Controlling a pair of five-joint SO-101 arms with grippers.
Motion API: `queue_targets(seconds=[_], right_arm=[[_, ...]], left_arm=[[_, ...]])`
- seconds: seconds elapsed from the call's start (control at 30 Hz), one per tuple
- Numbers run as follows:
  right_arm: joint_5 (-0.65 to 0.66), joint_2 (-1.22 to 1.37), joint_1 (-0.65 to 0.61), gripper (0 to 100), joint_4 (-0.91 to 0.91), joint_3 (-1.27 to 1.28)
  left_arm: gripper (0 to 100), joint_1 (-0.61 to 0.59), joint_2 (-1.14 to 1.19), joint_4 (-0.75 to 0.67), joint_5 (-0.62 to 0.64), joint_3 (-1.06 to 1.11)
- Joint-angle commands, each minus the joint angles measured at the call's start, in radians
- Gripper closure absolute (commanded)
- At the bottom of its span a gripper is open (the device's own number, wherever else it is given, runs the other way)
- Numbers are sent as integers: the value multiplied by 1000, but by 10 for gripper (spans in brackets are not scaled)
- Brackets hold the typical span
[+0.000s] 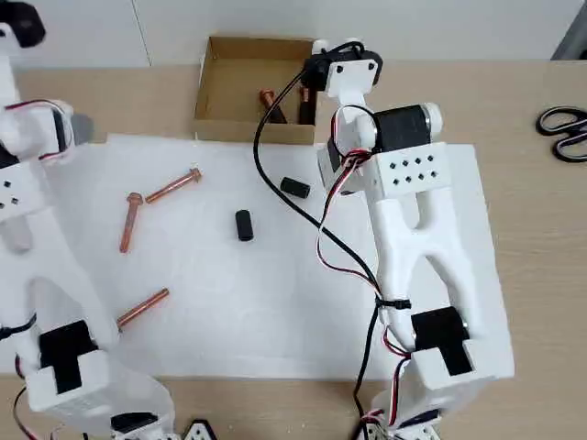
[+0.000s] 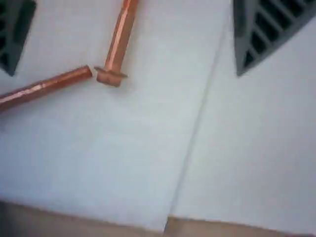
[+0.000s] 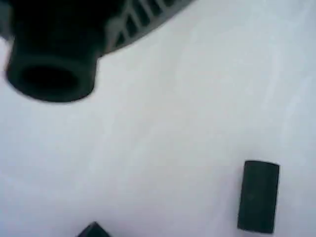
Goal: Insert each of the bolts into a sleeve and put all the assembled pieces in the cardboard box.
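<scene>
Bolts [image 2: 118,39] | two on white mat [image 2: 148,148], between left gripper [image 2: 126,74] jaws | jaws wide apart, touching neither

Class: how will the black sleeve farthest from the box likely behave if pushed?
The black sleeve lies on its curved side, so it probably rolls sideways. It looks short and stiff, so likely light and unbending.

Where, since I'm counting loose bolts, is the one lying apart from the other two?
In the high view the lone bolt lies on the mat, left side, toward the near edge, apart from the bolt pair.
</scene>
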Motion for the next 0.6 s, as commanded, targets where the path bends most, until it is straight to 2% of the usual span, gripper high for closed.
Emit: queue_targets(seconds=[0.0, 0.13, 0.43, 0.57], right_arm=[[9, -13, 10, 995, -4, -5], [9, -13, 10, 995, -4, -5], [9, -10, 10, 995, -4, -5], [9, -8, 10, 995, -4, -5]], left_arm=[[767, 0, -104, -91, 8, 19], [804, -3, -166, -169, 8, 153], [809, 2, -388, -390, 9, 538], [808, 2, -450, -437, 9, 667]])
